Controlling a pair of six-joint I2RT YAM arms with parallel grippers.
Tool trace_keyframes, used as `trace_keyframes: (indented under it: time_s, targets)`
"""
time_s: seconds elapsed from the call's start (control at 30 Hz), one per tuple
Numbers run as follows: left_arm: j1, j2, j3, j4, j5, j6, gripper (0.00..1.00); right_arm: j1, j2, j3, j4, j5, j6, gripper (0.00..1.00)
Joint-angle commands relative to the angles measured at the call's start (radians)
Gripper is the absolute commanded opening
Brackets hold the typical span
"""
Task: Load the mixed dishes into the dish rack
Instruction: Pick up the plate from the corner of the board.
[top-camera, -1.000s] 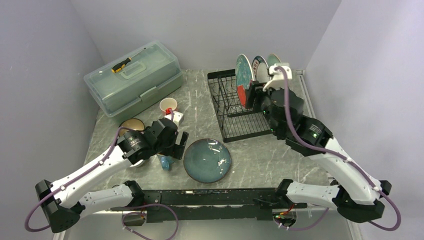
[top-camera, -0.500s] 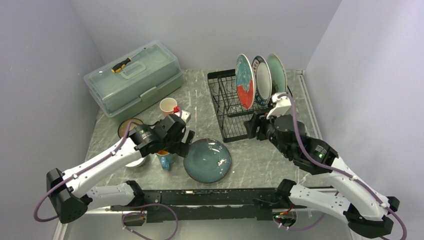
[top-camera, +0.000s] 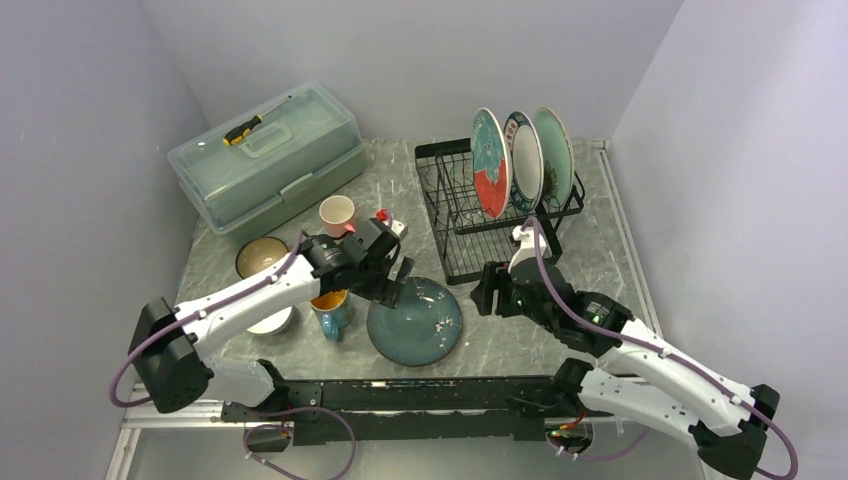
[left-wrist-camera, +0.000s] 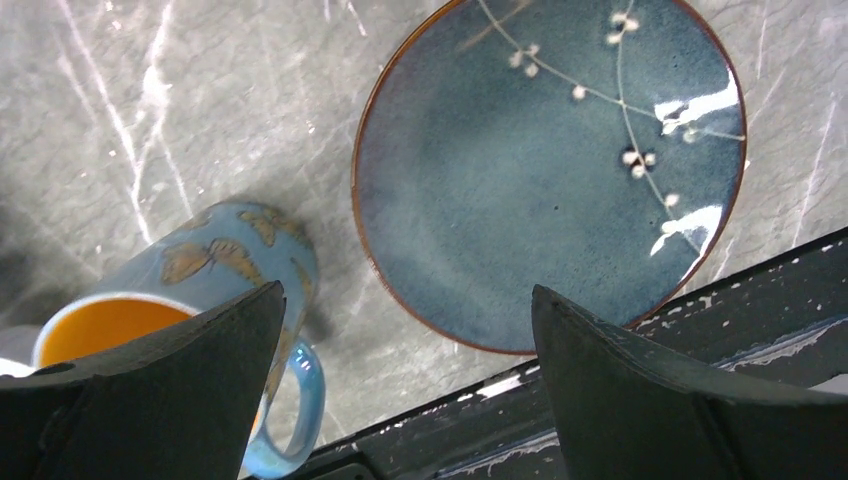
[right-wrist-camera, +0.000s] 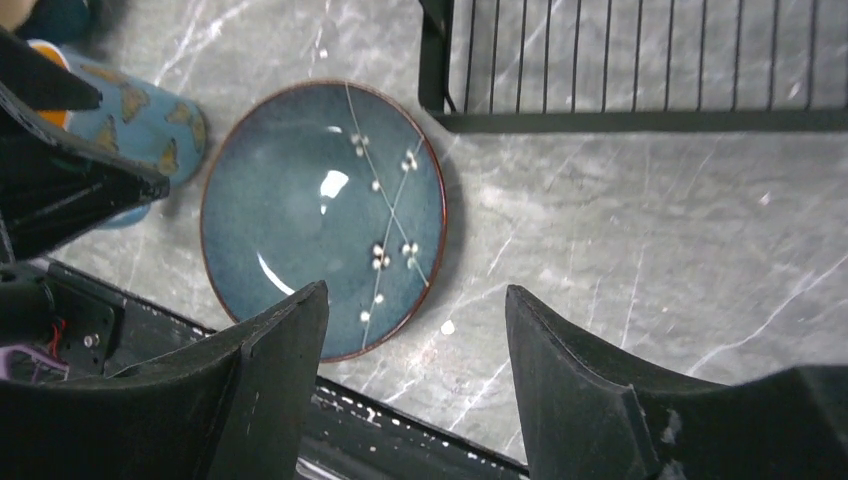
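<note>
The teal plate (top-camera: 415, 322) lies flat on the desk (top-camera: 520, 335) (the rack (top-camera: 455, 255) holds three upright), so the left gripper (top-camera: 393, 283) and right gripper (right-wrist-camera: 415, 292) hover by it, fingers spread, empty.

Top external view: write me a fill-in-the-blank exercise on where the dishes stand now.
The plates standing in the rack number ___. The teal plate lies ___ on the table. The ___ lies on the box. The mug beside the teal plate is ___ inside.
Missing words: three; flat; screwdriver; orange.
</note>
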Motion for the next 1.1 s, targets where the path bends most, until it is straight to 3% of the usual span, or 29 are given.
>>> trace_keyframes:
  time_s: [0.0,0.2,0.43,0.57,1.07]
  targets:
    - [-0.003,0.050,0.011,0.097,0.040,-0.018,0.99,0.003,-0.042,-0.092,0.084,-0.067,0.104,0.68]
    - [-0.002,0.095,-0.026,0.145,0.019,-0.056,0.91,0.004,-0.075,-0.209,0.124,-0.104,0.188,0.68]
    - [0.003,0.140,-0.071,0.188,0.025,-0.089,0.63,0.003,-0.081,-0.293,0.200,-0.135,0.238,0.68]
    - [0.004,0.159,-0.080,0.186,0.011,-0.099,0.54,0.003,-0.064,-0.325,0.235,-0.156,0.253,0.68]
    - [0.060,0.151,-0.165,0.219,-0.005,-0.140,0.37,0.003,0.002,-0.395,0.381,-0.230,0.303,0.68]
